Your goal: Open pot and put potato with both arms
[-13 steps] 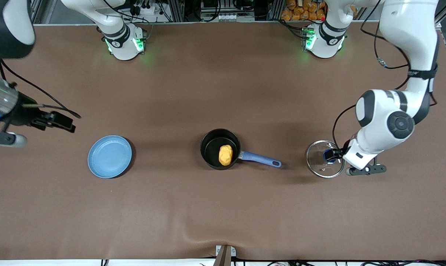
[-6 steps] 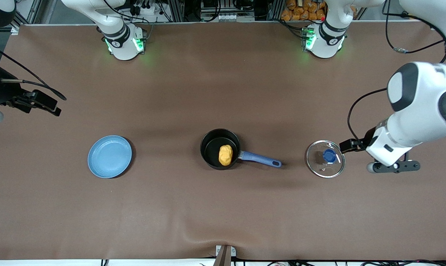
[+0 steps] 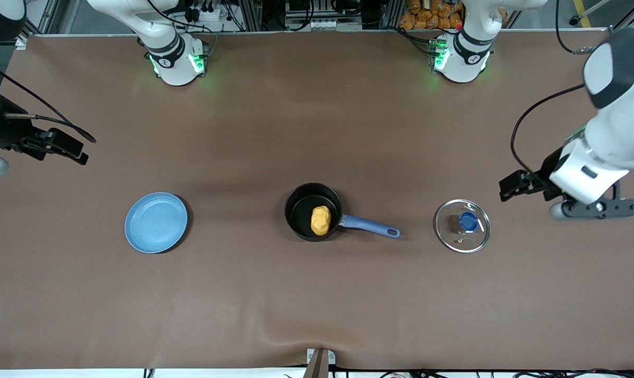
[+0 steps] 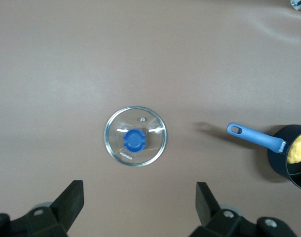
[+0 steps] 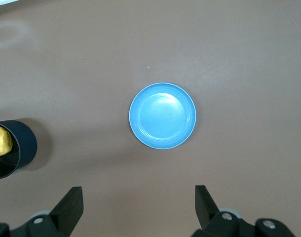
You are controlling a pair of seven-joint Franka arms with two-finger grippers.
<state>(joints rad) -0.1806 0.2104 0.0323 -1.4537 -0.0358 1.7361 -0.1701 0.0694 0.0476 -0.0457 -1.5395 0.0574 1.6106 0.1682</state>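
Note:
The black pot (image 3: 301,207) stands uncovered mid-table, its blue handle (image 3: 372,227) pointing toward the left arm's end. The yellow-orange potato (image 3: 320,220) lies inside it. The glass lid (image 3: 463,226) with a blue knob rests flat on the table past the handle's end. My left gripper (image 3: 512,187) hangs open and empty over bare table beside the lid, toward the left arm's end; in its wrist view (image 4: 139,197) the lid (image 4: 135,136) lies well below. My right gripper (image 3: 60,148) is open and empty, high over the right arm's end of the table (image 5: 139,197).
A light-blue plate (image 3: 156,222) with nothing on it lies between the pot and the right arm's end; it also shows under the right wrist camera (image 5: 162,115). Brown mat covers the whole table. Both arm bases stand along the edge farthest from the front camera.
The left gripper has lifted off the lid's knob and drawn away toward the left arm's end, leaving the lid on the table. The right gripper pulled back, then held still.

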